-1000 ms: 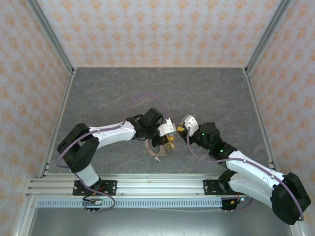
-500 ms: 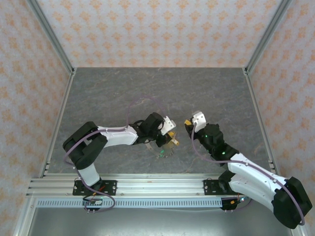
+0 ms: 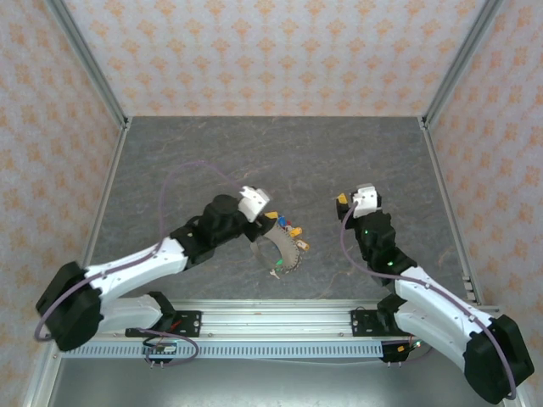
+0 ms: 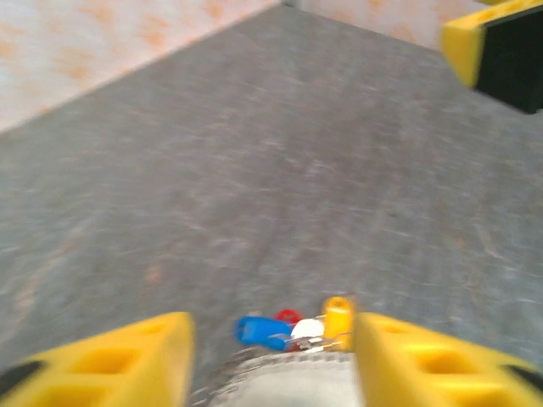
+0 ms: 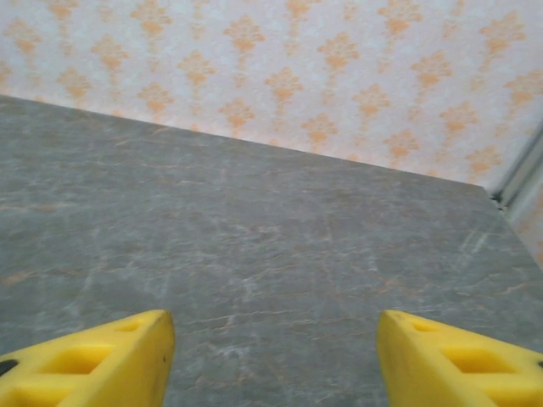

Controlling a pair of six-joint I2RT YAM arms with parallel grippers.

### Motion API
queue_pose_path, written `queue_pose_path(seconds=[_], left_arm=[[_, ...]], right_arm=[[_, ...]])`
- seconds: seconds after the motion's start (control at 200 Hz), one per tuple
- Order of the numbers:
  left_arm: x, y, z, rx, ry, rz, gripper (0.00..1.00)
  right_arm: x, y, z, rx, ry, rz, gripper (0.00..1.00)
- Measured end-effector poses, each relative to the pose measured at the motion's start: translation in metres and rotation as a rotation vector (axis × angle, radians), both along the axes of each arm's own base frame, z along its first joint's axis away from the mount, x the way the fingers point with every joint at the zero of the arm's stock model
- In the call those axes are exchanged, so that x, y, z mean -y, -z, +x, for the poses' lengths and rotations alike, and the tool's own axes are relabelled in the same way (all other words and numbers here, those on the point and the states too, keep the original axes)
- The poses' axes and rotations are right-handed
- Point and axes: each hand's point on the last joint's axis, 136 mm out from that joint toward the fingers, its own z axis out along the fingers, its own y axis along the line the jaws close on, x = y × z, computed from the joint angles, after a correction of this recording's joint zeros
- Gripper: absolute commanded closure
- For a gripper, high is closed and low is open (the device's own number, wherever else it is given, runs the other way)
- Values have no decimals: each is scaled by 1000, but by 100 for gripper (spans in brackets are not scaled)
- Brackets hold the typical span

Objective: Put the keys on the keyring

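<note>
Top external view: the keyring (image 3: 285, 248) lies on the grey table (image 3: 356, 153), between the two arms. The keys (image 3: 289, 227) sit in a small bunch at the far edge of the keyring, showing blue, red and yellow heads. They touch the keyring or lie right against it. It is too small to tell if they are really on it. One green key (image 3: 273, 273) lies at the near edge of the keyring.

The left gripper (image 3: 268, 217) is just beside the keyring, at its far left edge. It points across the keyring toward the right. The right gripper (image 3: 343, 200) is well apart from the keyring, off to its right and a bit farther back. So the left arm is much nearer.

From the left wrist, the yellow fingers (image 4: 127, 356) stand wide apart. The keyring's rim and the bunch of keys show low down in the gap, straight ahead of the jaws. The fingers do not look pressed on the keyring. From the right wrist, the fingers (image 5: 102, 356) also stand wide apart, with bare table between them and nothing held.

The keyring seems to run long from its far left to its near right, but that is hard to be sure of. The left arm would probably reach the keyring first, since it is right in front.
</note>
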Motion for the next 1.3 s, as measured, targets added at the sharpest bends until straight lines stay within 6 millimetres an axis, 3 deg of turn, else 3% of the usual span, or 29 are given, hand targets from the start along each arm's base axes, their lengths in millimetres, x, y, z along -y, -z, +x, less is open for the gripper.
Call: queue_pose_path(seconds=[0.035,0.21,0.395,0.5,0.686,0.721,0.776,0.856,0.931,1.061,1.191,1.301], left_arm=[[-17,-2,2,22,-52,-4,0],[-110,-7,10,108,-352,-7,0],[-208,-7,14,161,-712,-8,0],[-241,8,15,133,-843,18,0],[-256,51,28,16,-902,104,0],[-257,58,31,1,-906,113,0],[-259,68,37,-17,-908,120,0],[-260,81,44,-39,-902,119,0],[-260,91,53,-55,-886,109,0],[-254,107,66,-83,-829,88,0],[-245,113,87,-108,-752,51,0],[-254,114,96,-99,-758,9,0]], right_arm=[[7,3,4,-8,29,2,29],[46,44,26,-120,175,3,21],[61,91,47,-232,220,4,19],[64,109,56,-271,216,-3,18],[87,100,65,-200,237,97,18],[90,99,64,-170,235,114,10],[91,105,63,-151,231,130,0],[91,125,58,-216,240,139,1],[97,119,67,-203,285,153,1],[103,98,84,-150,324,181,1],[103,100,83,-162,328,183,1],[103,102,82,-170,328,182,1]])
